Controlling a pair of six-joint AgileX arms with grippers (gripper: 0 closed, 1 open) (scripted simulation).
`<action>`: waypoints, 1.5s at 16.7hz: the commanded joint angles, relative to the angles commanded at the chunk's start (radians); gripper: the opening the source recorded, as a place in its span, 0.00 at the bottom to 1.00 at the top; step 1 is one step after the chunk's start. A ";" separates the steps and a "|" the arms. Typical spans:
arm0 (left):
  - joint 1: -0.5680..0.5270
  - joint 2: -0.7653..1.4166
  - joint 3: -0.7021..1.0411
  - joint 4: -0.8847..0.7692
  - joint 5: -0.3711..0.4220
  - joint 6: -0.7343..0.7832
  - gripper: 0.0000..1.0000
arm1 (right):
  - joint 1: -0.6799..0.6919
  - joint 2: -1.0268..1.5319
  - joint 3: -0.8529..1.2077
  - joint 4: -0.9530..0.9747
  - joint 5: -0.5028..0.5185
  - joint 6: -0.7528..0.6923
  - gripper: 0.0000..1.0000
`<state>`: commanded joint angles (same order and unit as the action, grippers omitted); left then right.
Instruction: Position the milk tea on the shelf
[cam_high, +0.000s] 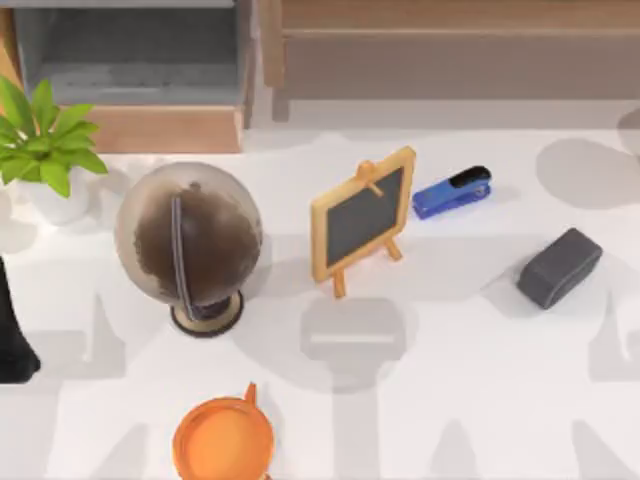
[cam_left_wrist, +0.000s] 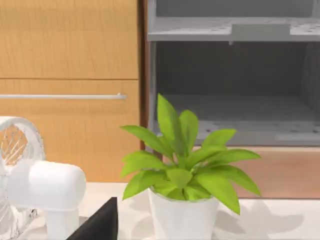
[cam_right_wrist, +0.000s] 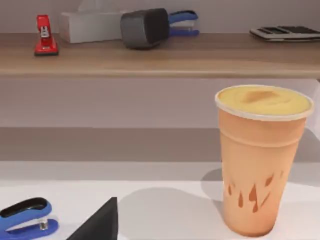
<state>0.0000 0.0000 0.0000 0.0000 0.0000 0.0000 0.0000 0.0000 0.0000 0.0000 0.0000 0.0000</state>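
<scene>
Left gripper (cam_left_wrist: 100, 226) sits at the table's left edge, facing the plant (cam_left_wrist: 186, 172); can't tell its state, same for the right. Milk tea (cam_high: 222, 438) stands upright at the right edge, towards the back, right of the blue stapler. Right arm looks nearer, I'd say.

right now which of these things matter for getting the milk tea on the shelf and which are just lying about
For the job:
- milk tea, upright at the table's right edge, towards the back
- shelf, wooden board along the back, centre to right

Just lying about:
- globe
- small chalkboard easel
- blue stapler
- dark grey block
- potted plant
- white fan
</scene>
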 joint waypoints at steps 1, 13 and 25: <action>0.000 0.000 0.000 0.000 0.000 0.000 1.00 | 0.000 0.000 0.000 0.000 0.000 0.000 1.00; 0.000 0.000 0.000 0.000 0.000 0.000 1.00 | -0.089 0.670 0.158 0.578 -0.068 0.007 1.00; 0.000 0.000 0.000 0.000 0.000 0.000 1.00 | -0.224 1.934 0.399 1.540 -0.191 0.006 1.00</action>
<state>0.0000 0.0000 0.0000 0.0000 0.0000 0.0000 -0.2240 1.9342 0.3989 1.5401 -0.1910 0.0063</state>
